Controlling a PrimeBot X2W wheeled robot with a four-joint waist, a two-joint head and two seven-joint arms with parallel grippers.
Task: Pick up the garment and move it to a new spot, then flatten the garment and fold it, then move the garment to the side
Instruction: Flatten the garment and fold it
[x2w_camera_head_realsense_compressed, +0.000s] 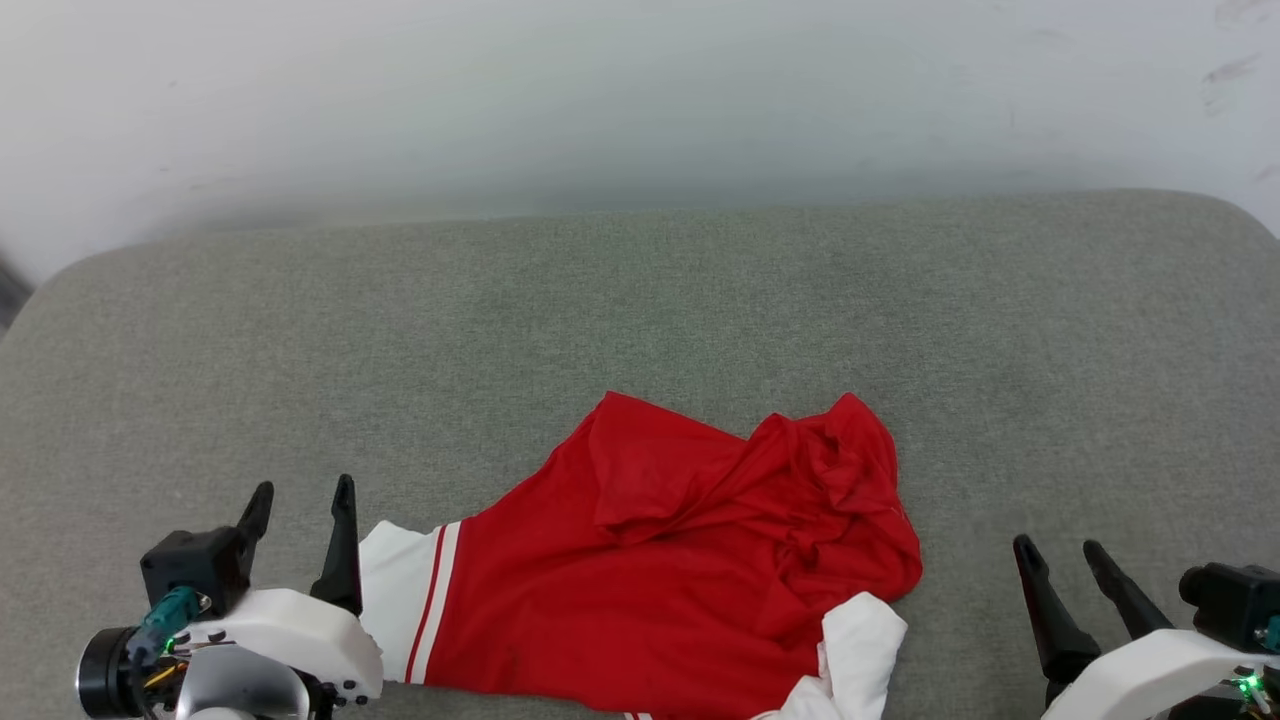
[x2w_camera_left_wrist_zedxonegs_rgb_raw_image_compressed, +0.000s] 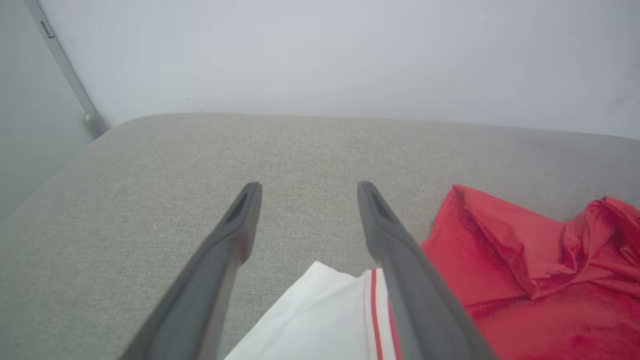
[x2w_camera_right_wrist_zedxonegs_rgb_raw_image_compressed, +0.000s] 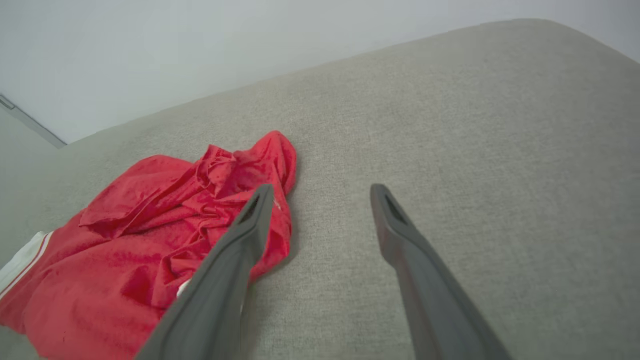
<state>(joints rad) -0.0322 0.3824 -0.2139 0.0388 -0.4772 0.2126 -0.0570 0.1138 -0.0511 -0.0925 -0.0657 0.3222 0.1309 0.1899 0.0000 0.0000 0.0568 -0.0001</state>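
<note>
**Crumpled jersey lies loose; both pairs of fingers spread**

The grey padded surface (x2w_camera_head_realsense_compressed: 640, 300) carries the red jersey (x2w_camera_head_realsense_compressed: 680, 560), crumpled at its near middle. The head view's bottom cuts off its lower edge, and folds hide any print. The left gripper (x2w_camera_head_realsense_compressed: 303, 487) holds its fingers wide and empty beside the white striped sleeve (x2w_camera_head_realsense_compressed: 400, 580). The right gripper (x2w_camera_head_realsense_compressed: 1056, 545) does likewise, near the bunched side.

Soft, even light bathes the grey bench (x2w_camera_head_realsense_compressed: 640, 300); only a thin shadow hugs the red garment (x2w_camera_head_realsense_compressed: 700, 560), and the wall (x2w_camera_head_realsense_compressed: 640, 90) beyond it looks hazy, unfocused.
</note>
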